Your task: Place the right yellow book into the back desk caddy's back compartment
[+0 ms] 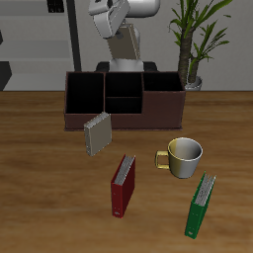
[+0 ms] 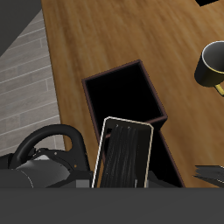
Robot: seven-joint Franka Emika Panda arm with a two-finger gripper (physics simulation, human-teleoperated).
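Note:
The right yellow book [image 2: 122,154] fills the wrist view close under my hand. It stands upright with its pale edges showing, at the rim of a large black cell [image 2: 125,94] of the back desk caddy [image 1: 109,121]. In the exterior view my arm [image 1: 115,24] hangs above the caddy's rear, over the back compartment [image 1: 124,82]. The book itself can be made out there, hanging from my gripper. My fingers hold the book. A second, alike yellow book [image 1: 97,134] stands upright on the table in front of the caddy.
A yellow mug [image 1: 184,158] stands in front of the caddy, also seen as the mug [image 2: 213,66] in the wrist view. A red book [image 1: 123,186] and a green book [image 1: 201,206] lie nearer the table's front edge. A potted plant [image 1: 195,44] stands behind the caddy's end.

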